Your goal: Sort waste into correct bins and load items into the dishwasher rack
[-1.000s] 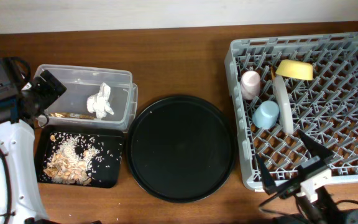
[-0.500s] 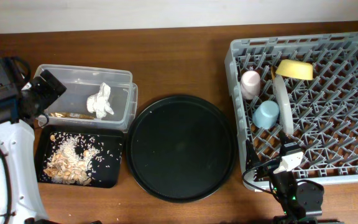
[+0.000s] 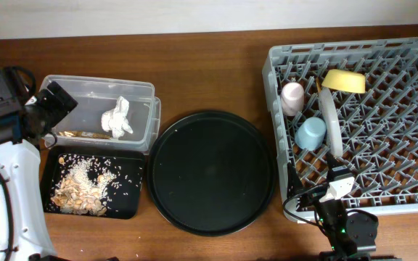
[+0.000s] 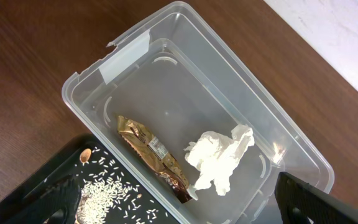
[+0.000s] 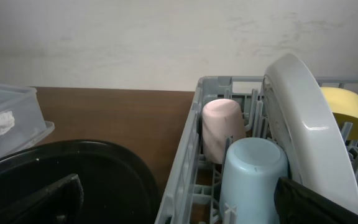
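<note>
1: Both left jaws and right jaws wide apart, empty. Hazard?
2: Plate (image 3: 330, 123) upright in rack (image 3: 405, 109), beside blue cup (image 3: 310, 133); my right arm (image 3: 345, 228) bumping the rack rim could topple it

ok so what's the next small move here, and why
Probably just draw the left gripper back from over the clear tub. The tissue and gold wrapper lie in it, food scraps in the shallow black tray, pink cup, blue cup, plate and yellow bowl in the rack. It and the right gripper look open, holding nothing.
</note>
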Controlling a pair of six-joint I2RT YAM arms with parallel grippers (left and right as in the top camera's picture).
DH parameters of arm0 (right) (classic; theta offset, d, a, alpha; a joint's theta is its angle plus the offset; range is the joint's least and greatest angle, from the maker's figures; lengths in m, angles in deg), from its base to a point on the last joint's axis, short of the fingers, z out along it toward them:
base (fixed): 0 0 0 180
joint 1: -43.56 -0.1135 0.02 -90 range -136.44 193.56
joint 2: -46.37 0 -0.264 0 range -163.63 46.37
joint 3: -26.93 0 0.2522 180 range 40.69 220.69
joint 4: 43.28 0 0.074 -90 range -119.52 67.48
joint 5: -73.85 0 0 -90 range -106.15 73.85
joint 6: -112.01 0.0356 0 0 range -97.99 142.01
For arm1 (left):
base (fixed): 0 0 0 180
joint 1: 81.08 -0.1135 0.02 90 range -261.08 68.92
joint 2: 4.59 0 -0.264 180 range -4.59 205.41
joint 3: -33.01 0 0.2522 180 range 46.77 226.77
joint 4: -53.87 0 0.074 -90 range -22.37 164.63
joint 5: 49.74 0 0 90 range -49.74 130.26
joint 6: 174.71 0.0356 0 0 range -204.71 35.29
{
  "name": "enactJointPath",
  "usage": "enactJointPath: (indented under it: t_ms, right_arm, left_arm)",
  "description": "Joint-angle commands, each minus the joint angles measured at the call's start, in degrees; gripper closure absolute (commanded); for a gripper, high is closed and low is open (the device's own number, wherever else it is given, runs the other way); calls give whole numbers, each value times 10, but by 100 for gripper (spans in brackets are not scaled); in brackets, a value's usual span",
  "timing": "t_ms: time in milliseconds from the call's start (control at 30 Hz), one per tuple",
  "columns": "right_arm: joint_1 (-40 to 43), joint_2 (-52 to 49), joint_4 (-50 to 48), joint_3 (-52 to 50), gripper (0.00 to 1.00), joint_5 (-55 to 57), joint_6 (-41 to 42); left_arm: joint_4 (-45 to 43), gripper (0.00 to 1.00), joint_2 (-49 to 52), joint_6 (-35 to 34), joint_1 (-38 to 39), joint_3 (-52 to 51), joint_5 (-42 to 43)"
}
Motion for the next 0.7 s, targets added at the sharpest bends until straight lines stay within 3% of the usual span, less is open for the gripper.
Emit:
enactJointPath:
  t_ms: [0,167,267,333,433,567,667]
  right_arm:
    - [4,5,4,-3,1,7,7]
    - [4,5,4,-3,1,7,7]
    - [4,5,4,-3,1,7,7]
    - [4,5,4,-3,1,7,7]
    - [4,5,4,-3,1,7,7]
    - [4,5,4,-3,1,7,7]
    - [4,5,4,-3,1,7,7]
  left_arm:
    - [-1,1,-9,-1,-2,1,-4]
    - [1,1,-63,-1,26,0,-4]
    - [1,1,-151,-1,110,-1,-4]
    - [-5,1,-211,1,175,-2,-54]
    - [39,1,-298,7,220,-13,-62]
    - [127,1,-431,8,220,-88,-61]
    - [137,1,-539,7,217,-201,-96]
